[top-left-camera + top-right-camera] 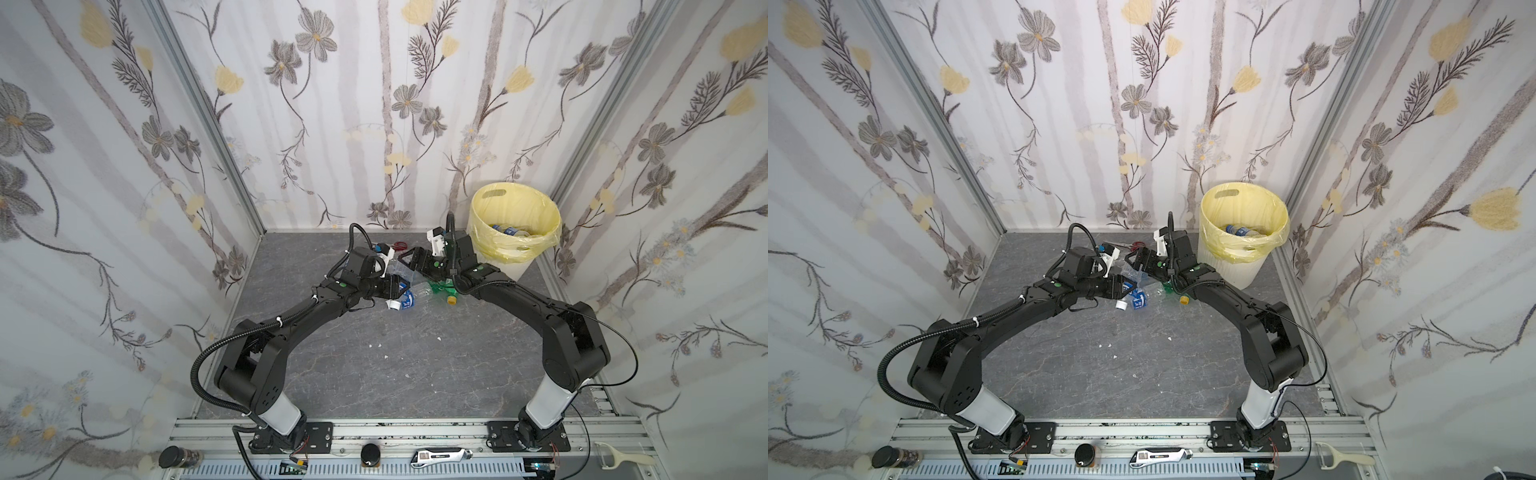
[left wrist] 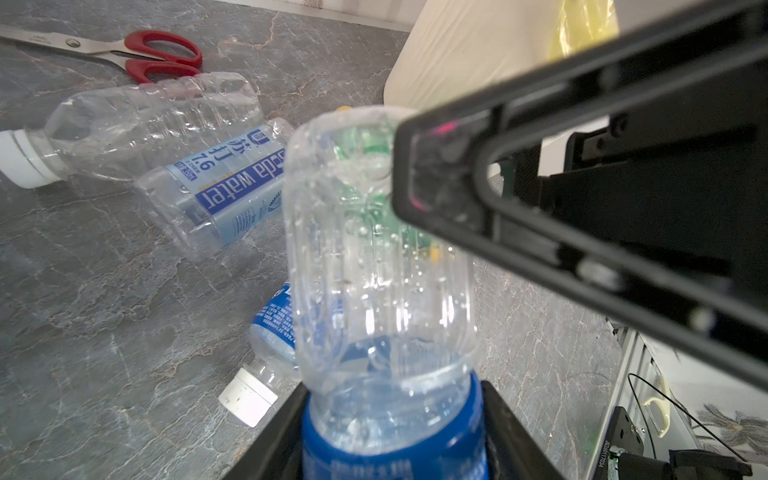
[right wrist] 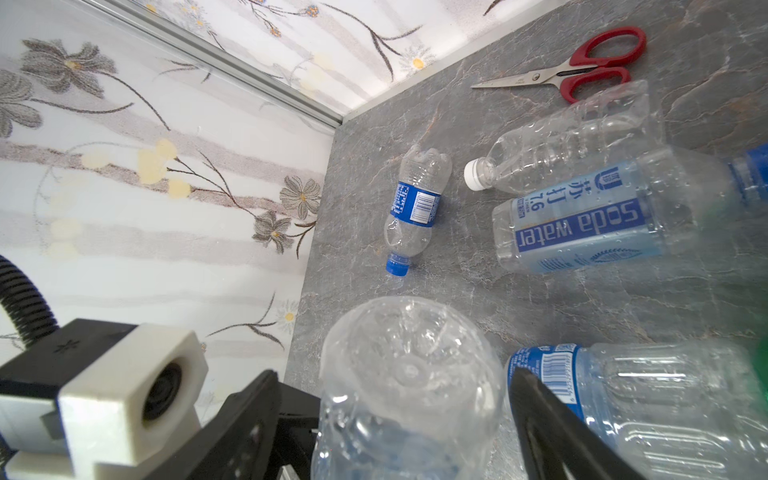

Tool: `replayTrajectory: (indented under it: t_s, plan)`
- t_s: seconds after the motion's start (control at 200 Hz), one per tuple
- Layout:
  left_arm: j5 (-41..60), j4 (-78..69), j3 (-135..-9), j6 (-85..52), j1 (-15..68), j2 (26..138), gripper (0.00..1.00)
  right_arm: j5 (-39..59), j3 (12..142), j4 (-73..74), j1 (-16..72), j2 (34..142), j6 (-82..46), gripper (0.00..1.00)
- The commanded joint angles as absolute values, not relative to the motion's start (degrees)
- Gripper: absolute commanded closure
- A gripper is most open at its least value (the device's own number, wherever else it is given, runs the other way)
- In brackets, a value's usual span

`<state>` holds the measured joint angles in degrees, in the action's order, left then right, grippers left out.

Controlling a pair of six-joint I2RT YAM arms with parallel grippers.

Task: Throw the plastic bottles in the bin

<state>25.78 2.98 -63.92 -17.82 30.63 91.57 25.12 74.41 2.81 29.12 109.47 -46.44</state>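
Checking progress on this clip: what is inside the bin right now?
Inside the bin, clear bottles with blue labels and caps show against the yellow liner. Its near wall hides the bottom, so their number cannot be told.

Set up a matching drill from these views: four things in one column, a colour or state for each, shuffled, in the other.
Things:
1. scissors
2. soda water bottle
3. bin
4. left gripper

Colour or state:
A. around a clear bottle
B. pale yellow liner
C. red handles
D. lying on its side, blue label

Pairs: 1-C, 2-D, 3-B, 4-A
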Motion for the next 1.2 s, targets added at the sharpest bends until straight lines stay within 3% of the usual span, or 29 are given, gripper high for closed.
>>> replayTrajectory:
  t_s: [0.0,0.47,0.859,1.194]
  plan:
    - [26.5,0.3,-64.4,-18.0,30.6,91.5,0.41,26.6,74.3,6.4,29.3,110.0,-48.0,0.17]
    - [26.5,0.1,-64.1,-18.3,30.9,90.6,0.35,26.8,73.8,7.4,29.7,110.4,-48.5,0.39]
    - [25.3,0.2,-62.3,-18.0,30.9,88.7,0.23,26.0,74.2,6.3,29.3,109.6,-48.2,0.44]
    - [24.7,0.3,-61.2,-17.7,30.9,85.2,0.05,25.3,74.7,4.8,28.3,107.9,-47.6,0.45]
